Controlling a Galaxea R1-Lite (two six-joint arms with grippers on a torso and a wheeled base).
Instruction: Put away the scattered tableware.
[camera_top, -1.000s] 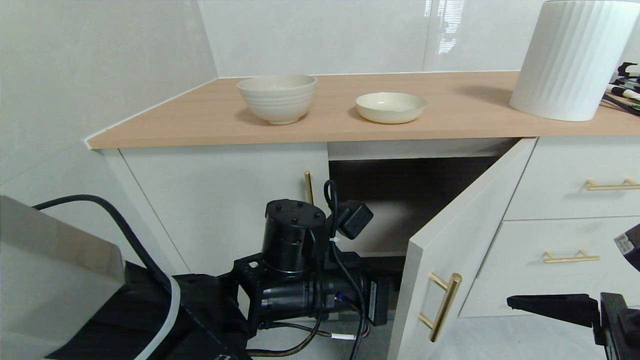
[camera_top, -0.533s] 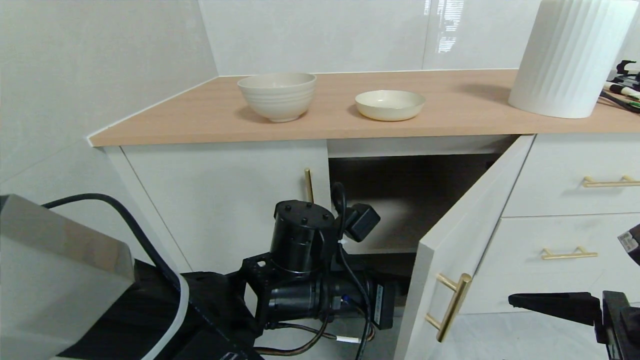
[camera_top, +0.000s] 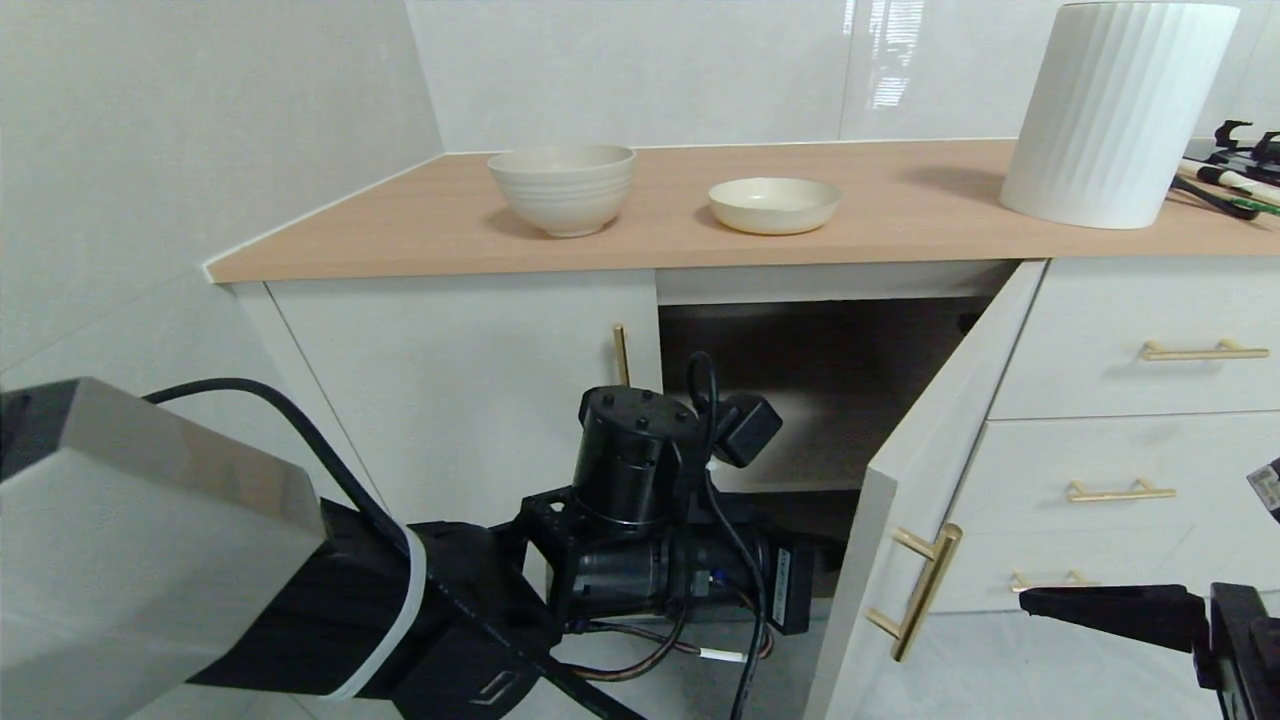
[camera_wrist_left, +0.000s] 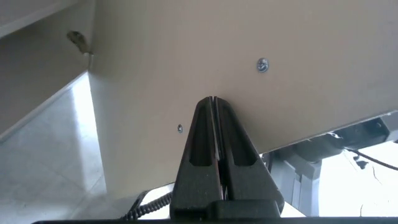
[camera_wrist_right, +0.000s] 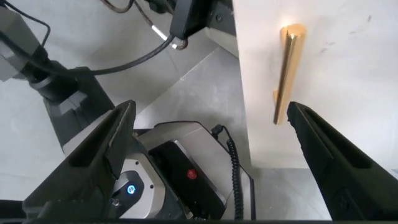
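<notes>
A cream ribbed bowl (camera_top: 562, 186) and a shallow cream dish (camera_top: 775, 204) stand side by side on the wooden countertop (camera_top: 420, 235). Below them the cabinet door (camera_top: 935, 450) with its gold handle (camera_top: 925, 590) hangs open on a dark compartment (camera_top: 810, 400). My left arm (camera_top: 640, 500) is low in front of that opening. My left gripper (camera_wrist_left: 213, 106) is shut on nothing, its tip against the door's inner face (camera_wrist_left: 298, 74). My right gripper (camera_wrist_right: 211, 124) stands open near the floor, beside the door's gold handle (camera_wrist_right: 287, 71).
A tall white ribbed container (camera_top: 1115, 115) stands at the right of the countertop, with pens (camera_top: 1225, 175) behind it. Drawers with gold handles (camera_top: 1205, 350) fill the unit right of the open door. A tiled wall (camera_top: 200, 150) closes off the left side.
The head camera has shifted a little. My left arm has moved right, and the door's free edge has swung further open with it. The bowls have not moved.
</notes>
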